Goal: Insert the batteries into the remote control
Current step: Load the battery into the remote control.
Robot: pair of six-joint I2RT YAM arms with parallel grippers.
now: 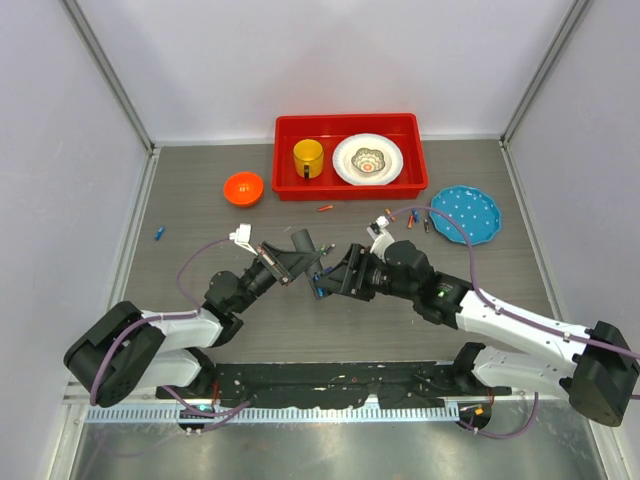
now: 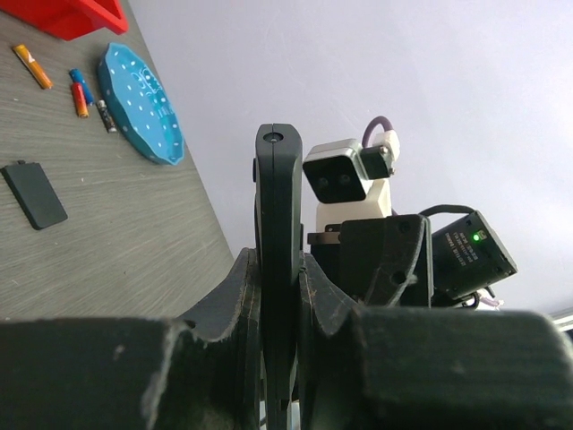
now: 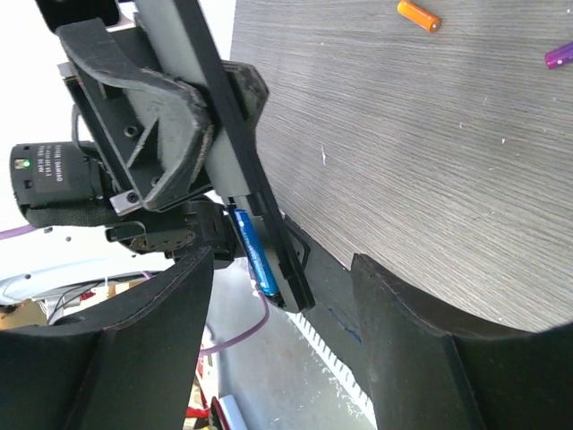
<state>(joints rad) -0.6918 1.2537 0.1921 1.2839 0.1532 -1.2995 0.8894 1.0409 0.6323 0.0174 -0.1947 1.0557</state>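
Above the grey wood-grain table, the left gripper clamped the remote control edge-on in mid-air, the right gripper stood open around its free end, and a blue battery lay in its compartment.

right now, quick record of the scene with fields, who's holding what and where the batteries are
left gripper: shut on the remote control, held edgewise
right gripper: open, jaws either side of the remote's end, gaps visible
blue battery: seated in the remote's compartment
orange battery: loose on the table
purple battery: loose on the table
black flat panel: lying on the table, possibly the battery cover
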